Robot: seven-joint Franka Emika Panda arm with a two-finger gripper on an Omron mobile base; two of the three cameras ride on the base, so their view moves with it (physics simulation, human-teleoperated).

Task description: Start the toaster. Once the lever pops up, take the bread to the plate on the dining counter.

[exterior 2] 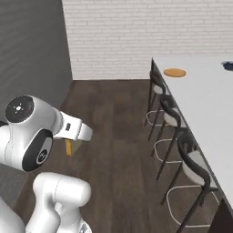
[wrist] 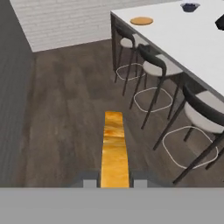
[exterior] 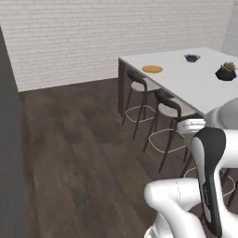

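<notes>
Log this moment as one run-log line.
phase: carrying | gripper: shut on bread | plate: bare, far corner of dining counter | stools along near side

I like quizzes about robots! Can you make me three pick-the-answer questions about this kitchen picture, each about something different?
1. Where is the plate?
A. on the floor
B. on the dining counter
C. on a stool

2. What colour is the plate?
A. orange-tan
B. blue
C. green

3. What is the tool doing?
A. hanging open
B. pressing the toaster
C. holding the bread

Answers:
1 B, the plate lies near the far end of the white top.
2 A, it shows orange-tan in all three views.
3 C, the hand view shows the golden slice sticking out between the two finger tips.
</notes>
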